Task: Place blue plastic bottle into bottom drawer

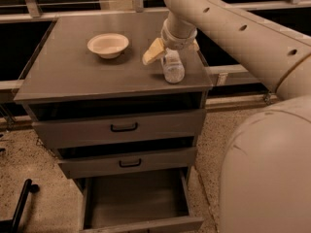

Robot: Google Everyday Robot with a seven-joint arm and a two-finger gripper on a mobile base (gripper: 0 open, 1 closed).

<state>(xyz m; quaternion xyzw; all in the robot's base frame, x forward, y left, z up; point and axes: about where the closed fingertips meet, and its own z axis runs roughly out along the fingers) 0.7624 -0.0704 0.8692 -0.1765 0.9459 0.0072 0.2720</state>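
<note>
The blue plastic bottle (173,69) lies on its side near the right front edge of the cabinet top (68,72), its base towards me. My gripper (173,49) hangs right over the bottle's far end and is open. One cream fingertip (152,52) shows left of the bottle; the other peeks out on the right. The fingers straddle the bottle without closing on it. The bottle's cap end is hidden under the wrist. The bottom drawer (136,200) is pulled out below and shows nothing inside.
A shallow cream bowl (108,45) sits at the back middle of the cabinet top. The two upper drawers with black handles (124,127) are partly open. My arm's large body fills the right side. A dark bar (22,203) lies on the speckled floor at left.
</note>
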